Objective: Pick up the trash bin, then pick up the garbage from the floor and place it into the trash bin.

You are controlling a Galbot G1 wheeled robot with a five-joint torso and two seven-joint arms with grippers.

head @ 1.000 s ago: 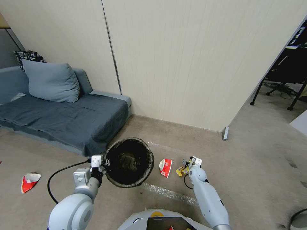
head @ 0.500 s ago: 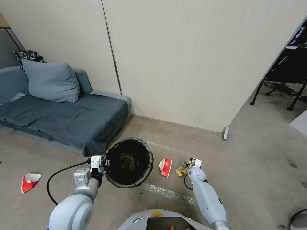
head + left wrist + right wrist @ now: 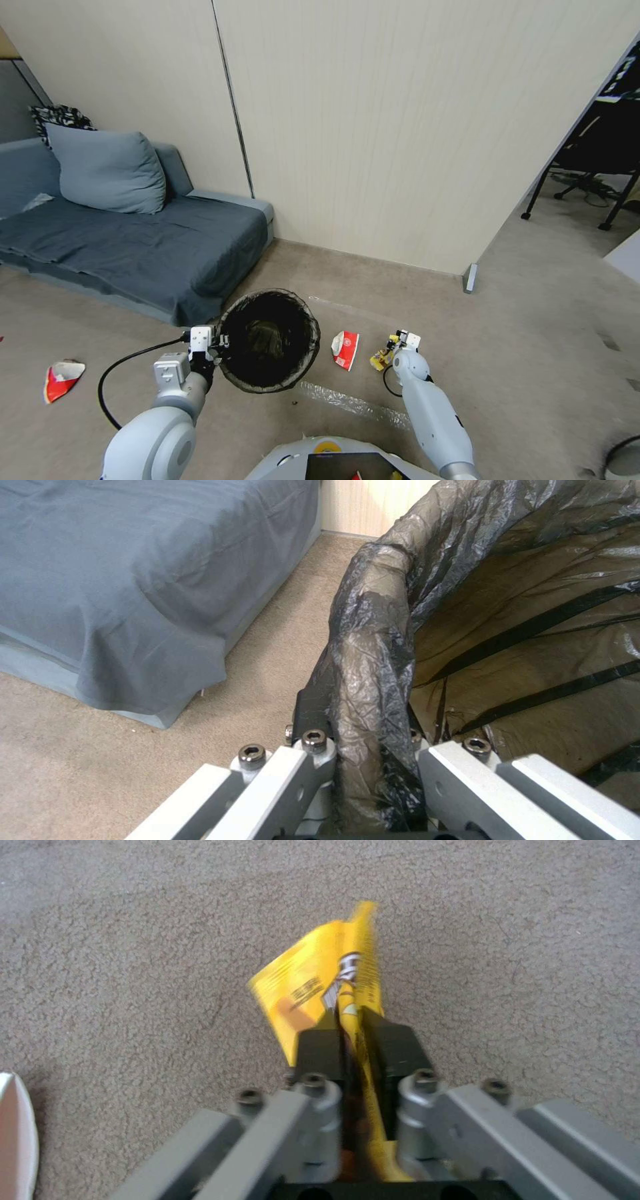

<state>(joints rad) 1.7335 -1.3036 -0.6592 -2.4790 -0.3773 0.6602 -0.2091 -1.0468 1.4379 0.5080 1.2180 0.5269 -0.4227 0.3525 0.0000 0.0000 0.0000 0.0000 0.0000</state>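
While the left gripper (image 3: 215, 345) is clamping the bag-lined rim of the trash bin (image 3: 270, 339) and holding it just off the carpet, the right gripper (image 3: 392, 346) is pinching a crumpled yellow wrapper (image 3: 320, 985) between its closed black fingers (image 3: 319, 1052). Over the last second the right arm is moving slightly down, and the gripper is closing on the wrapper, its free end still down on the carpet (image 3: 133, 965). That suggests the grasp is holding and the piece is ready to travel to the bin, which is waiting nearby on the robot's left. A red-and-white wrapper (image 3: 345, 349) is lying between bin and right gripper, and another (image 3: 61, 378) is sitting far to the left. Beige carpet is covering the floor; a grey sofa (image 3: 133, 247) is standing against a pale panelled wall (image 3: 400, 133).
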